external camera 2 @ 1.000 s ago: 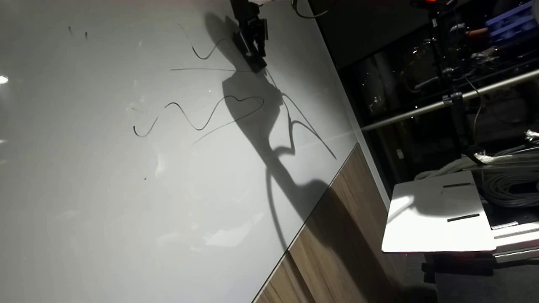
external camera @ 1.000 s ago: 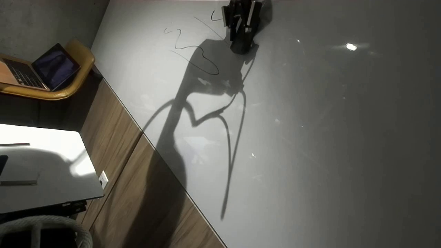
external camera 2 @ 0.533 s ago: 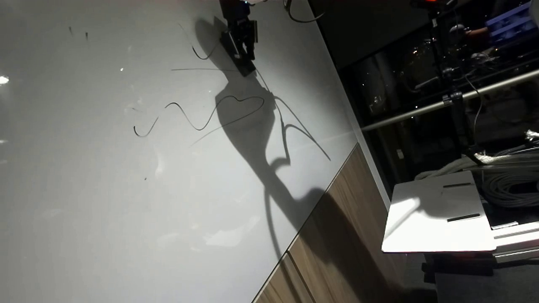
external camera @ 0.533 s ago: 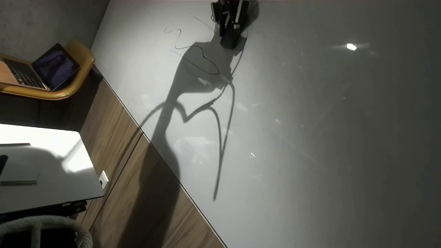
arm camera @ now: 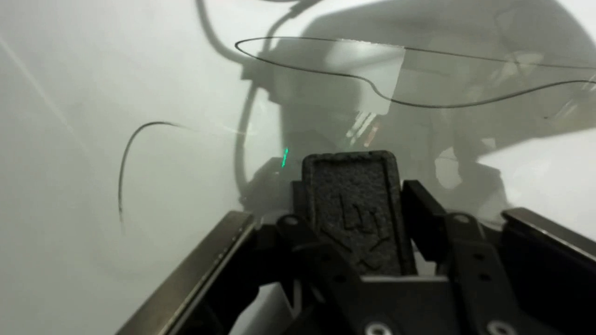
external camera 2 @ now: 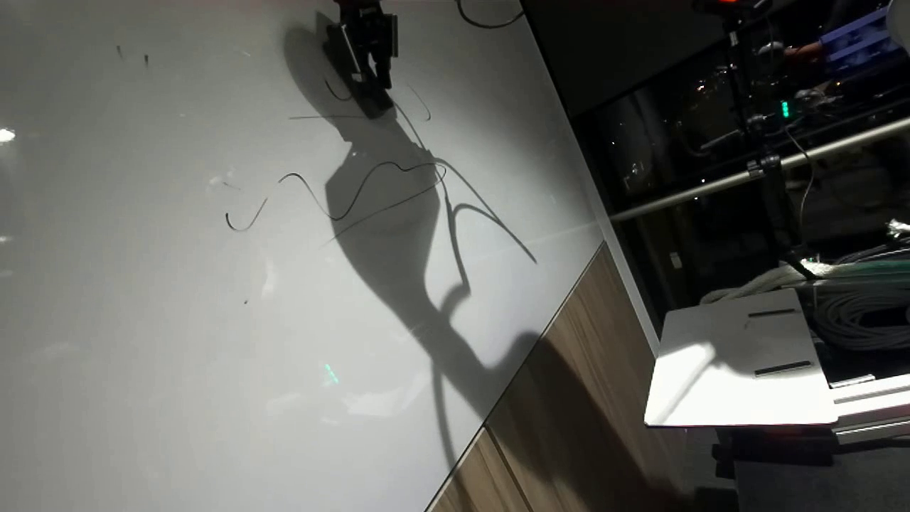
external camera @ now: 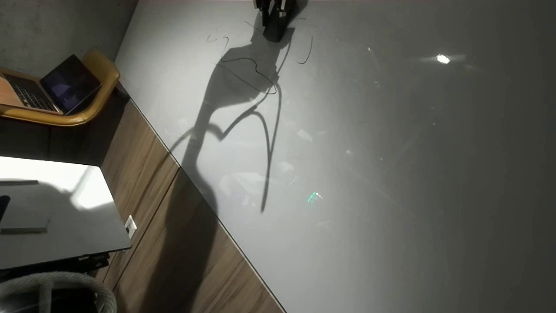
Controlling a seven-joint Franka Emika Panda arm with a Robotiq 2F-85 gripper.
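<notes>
My gripper (arm camera: 356, 204) is shut on a dark rectangular block (arm camera: 354, 179), an eraser by its look, with scratched marks on its face. One of the fingers (arm camera: 421, 209) presses along its side. In both exterior views the gripper (external camera 2: 370, 75) hangs from the top edge over a glossy white surface (external camera 2: 178, 320), the block (external camera: 274, 34) at its lower end. Whether block and surface touch, I cannot tell. Thin black wavy lines (external camera 2: 387, 163) run below it. A short curved line (arm camera: 122, 172) lies to the left in the wrist view. The gripper hides part of the upper drawn lines.
Wooden panels (external camera: 130, 134) border the white surface. A laptop (external camera: 71, 84) rests on a yellow chair (external camera: 110, 74). A white plate (external camera 2: 725, 398) stands beside coiled cables (external camera 2: 853, 313). The arm's large shadow (external camera 2: 384, 235) falls over the drawn lines.
The gripper and block have moved left in both exterior views, slightly upward too. A short curved line now shows to the right of the block. The arm's shadow has shifted along. The grip is unchanged.
</notes>
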